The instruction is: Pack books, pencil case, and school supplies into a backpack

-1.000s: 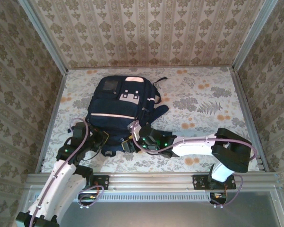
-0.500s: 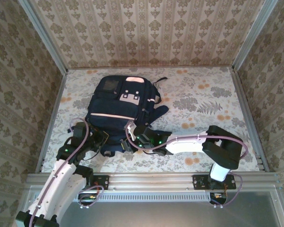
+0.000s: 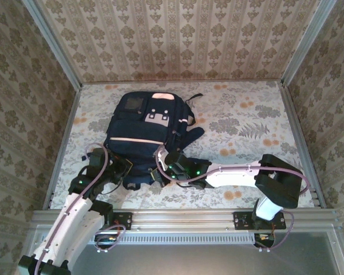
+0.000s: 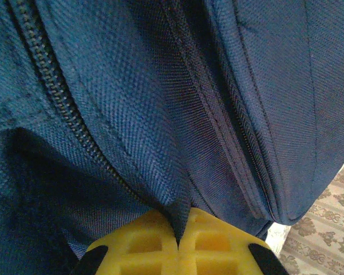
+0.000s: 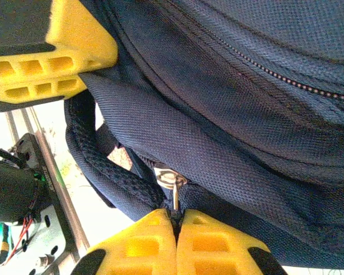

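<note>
- The backpack (image 3: 146,134) is laid flat on the floral table (image 3: 246,126), left of centre. Its long axis runs from the near edge toward the far wall, with the light buckle patch (image 3: 158,116) at the far end.
- A fold of its fabric is pinched between the closed fingers of the left gripper (image 4: 179,229).
- The metal zipper pull (image 5: 170,182) at the near end is clamped by the right gripper (image 5: 174,226), whose fingers are pressed together.

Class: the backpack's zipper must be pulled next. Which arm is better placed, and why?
Right. The right gripper is shut on the metal zipper pull; the left gripper only pinches a fold of the backpack fabric, so it probably suits bracing.
</note>
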